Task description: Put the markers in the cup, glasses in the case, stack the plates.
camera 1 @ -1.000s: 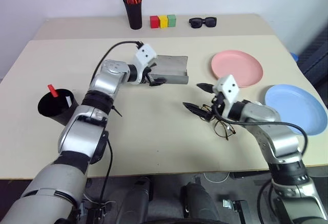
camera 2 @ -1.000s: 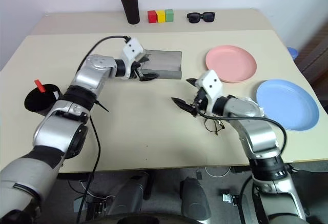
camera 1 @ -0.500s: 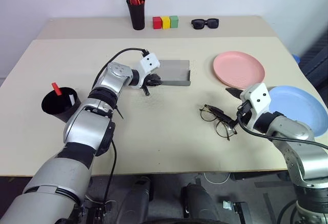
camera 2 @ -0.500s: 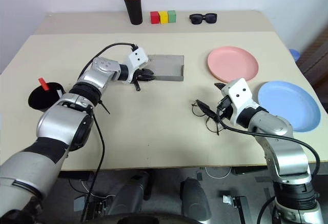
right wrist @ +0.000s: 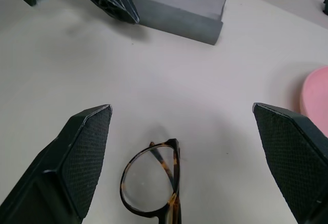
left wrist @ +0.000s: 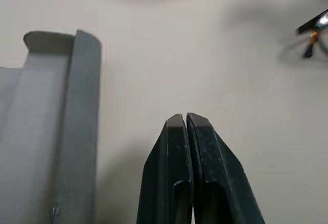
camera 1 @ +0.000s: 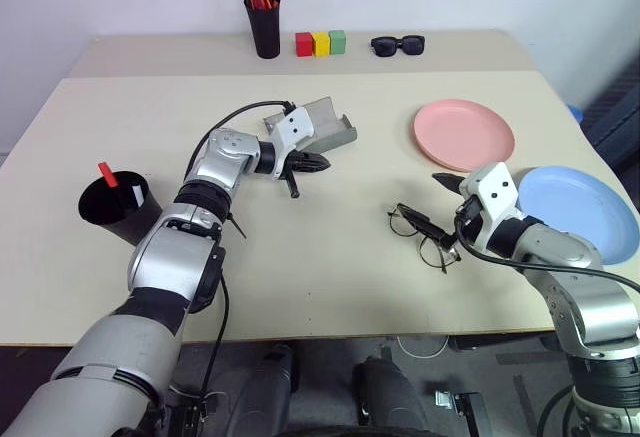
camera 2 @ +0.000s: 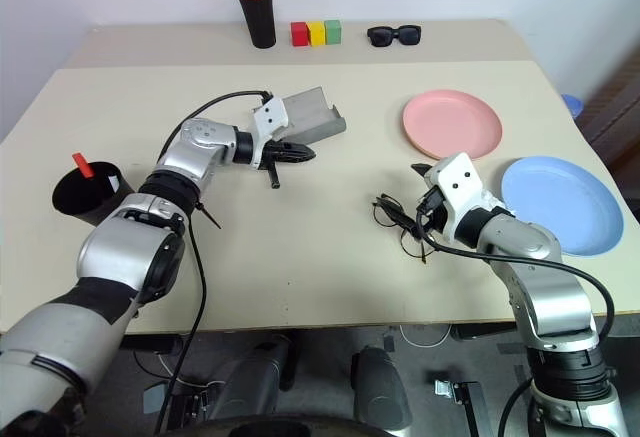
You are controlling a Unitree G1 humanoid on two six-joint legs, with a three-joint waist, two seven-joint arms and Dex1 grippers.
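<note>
The glasses lie at center right, just left of the right gripper, which is spread wide. The left gripper, pressed together, sits beside the tilted case at upper center.

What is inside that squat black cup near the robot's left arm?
Two markers stand in the cup: a red marker and a white marker, only their top ends showing above the rim. The cup's wall hides their lower parts and whatever else lies at the bottom.
</note>
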